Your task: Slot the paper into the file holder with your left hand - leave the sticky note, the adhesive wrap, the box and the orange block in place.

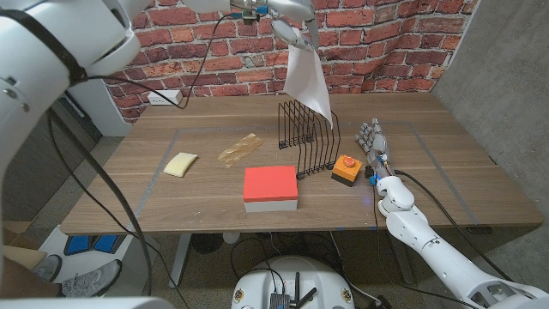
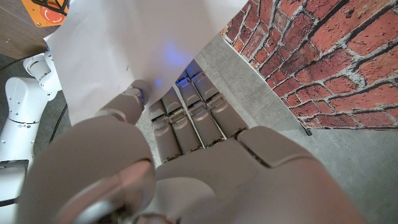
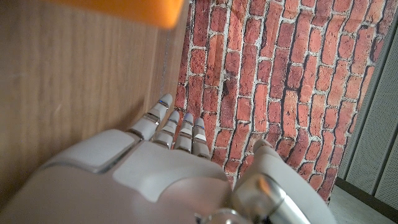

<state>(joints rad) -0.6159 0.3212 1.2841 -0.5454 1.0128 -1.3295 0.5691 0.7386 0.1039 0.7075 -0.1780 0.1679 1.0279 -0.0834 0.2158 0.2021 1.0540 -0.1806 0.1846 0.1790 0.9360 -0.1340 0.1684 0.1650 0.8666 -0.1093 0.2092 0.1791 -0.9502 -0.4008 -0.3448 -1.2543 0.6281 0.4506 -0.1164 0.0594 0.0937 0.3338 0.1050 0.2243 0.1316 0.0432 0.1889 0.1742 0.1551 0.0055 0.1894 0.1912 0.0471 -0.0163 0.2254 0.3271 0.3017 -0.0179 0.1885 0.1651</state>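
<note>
Wooden bench (image 1: 412,184) carries, from the frame's left to right, a pale yellow sticky note (image 1: 180,164), a tan wrap (image 1: 239,148), a red-topped box (image 1: 271,188), a black wire file holder (image 1: 307,136) and an orange block (image 1: 345,169). Near the upper middle, the left hand (image 1: 291,27) pinches a white paper (image 1: 309,81) hanging above the holder. At centre right, the right hand (image 1: 374,142) hovers above the bench, holding nothing, fingers straight and close together.
</note>
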